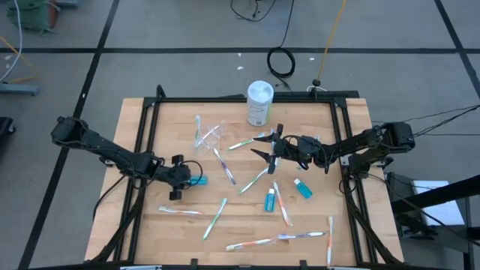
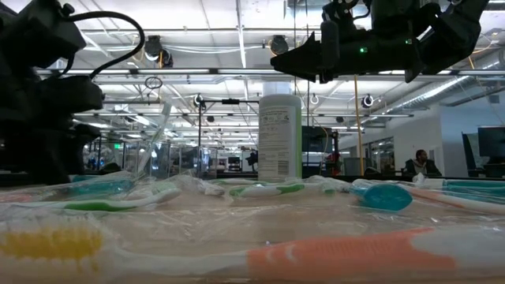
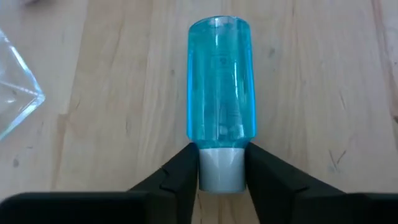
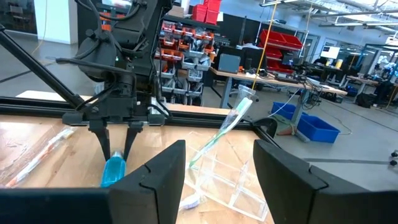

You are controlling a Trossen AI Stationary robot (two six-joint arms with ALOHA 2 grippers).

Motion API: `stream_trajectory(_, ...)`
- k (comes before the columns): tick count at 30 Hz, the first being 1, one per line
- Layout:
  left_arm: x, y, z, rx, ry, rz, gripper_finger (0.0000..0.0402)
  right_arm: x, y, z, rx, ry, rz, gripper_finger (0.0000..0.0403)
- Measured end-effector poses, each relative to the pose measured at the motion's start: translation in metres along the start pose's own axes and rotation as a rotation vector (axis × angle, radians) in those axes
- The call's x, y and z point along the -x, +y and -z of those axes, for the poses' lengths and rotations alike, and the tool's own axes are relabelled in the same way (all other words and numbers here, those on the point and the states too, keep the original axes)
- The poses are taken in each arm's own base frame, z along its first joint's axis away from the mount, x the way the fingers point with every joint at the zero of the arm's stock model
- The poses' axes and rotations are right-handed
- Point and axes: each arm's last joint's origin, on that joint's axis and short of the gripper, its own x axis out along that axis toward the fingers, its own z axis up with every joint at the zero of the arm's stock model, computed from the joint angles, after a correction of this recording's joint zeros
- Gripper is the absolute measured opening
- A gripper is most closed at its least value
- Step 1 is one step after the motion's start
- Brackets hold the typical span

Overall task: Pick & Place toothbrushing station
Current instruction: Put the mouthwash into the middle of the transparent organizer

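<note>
A teal-blue tube (image 1: 199, 181) lies at the table's left, its white cap toward my left gripper (image 1: 185, 181), which is shut on it. My right gripper (image 1: 262, 148) hovers open and empty above the table's middle. The clear plastic holder stands upright at the far middle, with a toothbrush (image 4: 233, 121) sticking out of it. Two more teal tubes (image 1: 269, 200) (image 1: 302, 188) lie right of centre. Several toothbrushes (image 1: 214, 217) are scattered flat over the table. My left gripper pinches the tube's white cap (image 3: 219, 171) between its two fingertips (image 3: 186, 168). The fingers come slanting down from the table's left and lie in line with the tube. The tube's blue body (image 3: 221, 81) points away toward the table's right, level, at or just above the wood.
A tall white canister (image 1: 259, 103) with a pale green label stands at the far edge. Black frame rails (image 1: 142, 150) run along the table's sides. A person sits in the room far behind the table (image 2: 420, 164).
</note>
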Motion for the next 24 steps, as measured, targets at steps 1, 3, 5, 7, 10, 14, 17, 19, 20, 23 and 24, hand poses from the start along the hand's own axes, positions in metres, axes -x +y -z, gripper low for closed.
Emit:
stream_trajectory(1,0.001,0.000,-0.002,-0.010,-0.006,0.001,0.0114,0.000,0.000,0.000,0.000,0.000,0.000,0.0181)
stream_trajectory(3,0.003,-0.001,-0.009,-0.039,-0.019,-0.002,0.0100,0.000,0.000,0.000,0.000,0.000,0.000,0.0181)
stream_trajectory(5,0.006,-0.002,-0.015,-0.069,-0.032,-0.016,0.0094,0.000,0.000,0.000,0.000,-0.001,0.000,0.0181)
stream_trajectory(7,0.011,-0.004,-0.028,-0.107,-0.080,-0.010,0.0094,0.000,0.000,0.000,0.000,-0.004,0.001,0.0181)
stream_trajectory(10,0.018,-0.005,-0.040,-0.195,-0.115,-0.029,0.0106,0.000,0.000,-0.001,-0.001,-0.007,0.002,0.0181)
stream_trajectory(14,0.031,-0.006,-0.062,-0.385,-0.174,-0.145,0.0114,0.000,0.000,-0.001,-0.001,-0.007,0.002,0.0181)
stream_trajectory(17,0.042,-0.006,-0.078,-0.546,-0.194,-0.284,0.0108,0.000,0.000,-0.001,-0.001,-0.007,0.001,0.0181)
stream_trajectory(19,0.051,-0.005,-0.089,-0.624,-0.208,-0.382,0.0104,0.000,0.000,-0.001,-0.001,-0.007,0.002,0.0181)
stream_trajectory(20,0.055,-0.004,-0.094,-0.661,-0.209,-0.430,0.0102,0.000,0.000,-0.001,-0.001,-0.007,0.001,0.0181)
stream_trajectory(23,0.063,-0.002,-0.103,-0.793,-0.178,-0.542,0.0102,0.000,0.000,-0.001,-0.001,-0.007,0.001,0.0181)
stream_trajectory(24,0.065,-0.001,-0.106,-0.844,-0.162,-0.574,0.0103,0.000,0.000,-0.001,-0.001,-0.007,0.001,0.0181)
